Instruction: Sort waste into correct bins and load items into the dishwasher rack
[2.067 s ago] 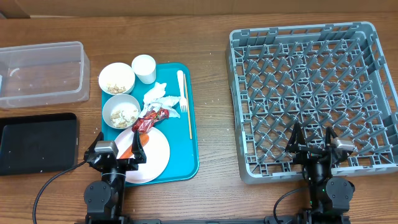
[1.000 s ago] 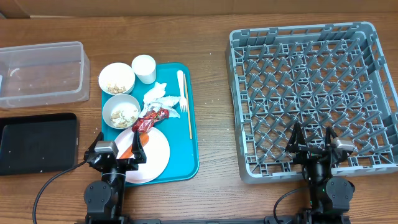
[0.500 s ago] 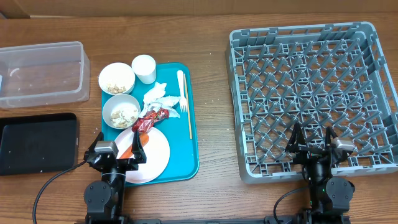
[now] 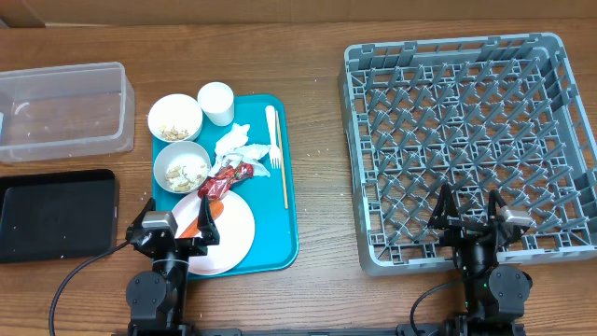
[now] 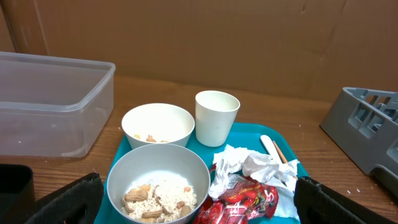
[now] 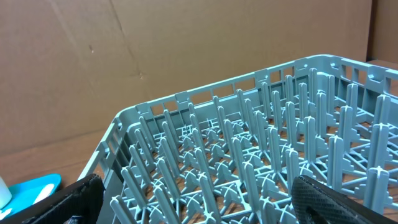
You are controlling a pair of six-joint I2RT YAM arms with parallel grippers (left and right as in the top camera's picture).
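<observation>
Wood table [image 4: 322, 140]: crinkled red wrapper [image 4: 224, 179] against crumpled white napkins [image 4: 241, 147].

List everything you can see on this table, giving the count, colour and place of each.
table: one, brown wood, under everything
clear tub: one, see-through, far left
black tray: one, black, near left
serving tray: one, teal, left of centre
bowls: two, white, serving tray's left side
food scraps: pale, in both bowls
cup: one, white, serving tray's far end
napkins: one clump, white, mid serving tray
wrapper: one, red, at plate's far edge
plate: one, pale pink, serving tray's near end
carrot: one, orange, on plate
fork: one, white, serving tray's right side
stick: one, tan, beside fork
rack: one, grey, right
left tool: black, open, over plate
right tool: black, open, over rack's near edge
</observation>
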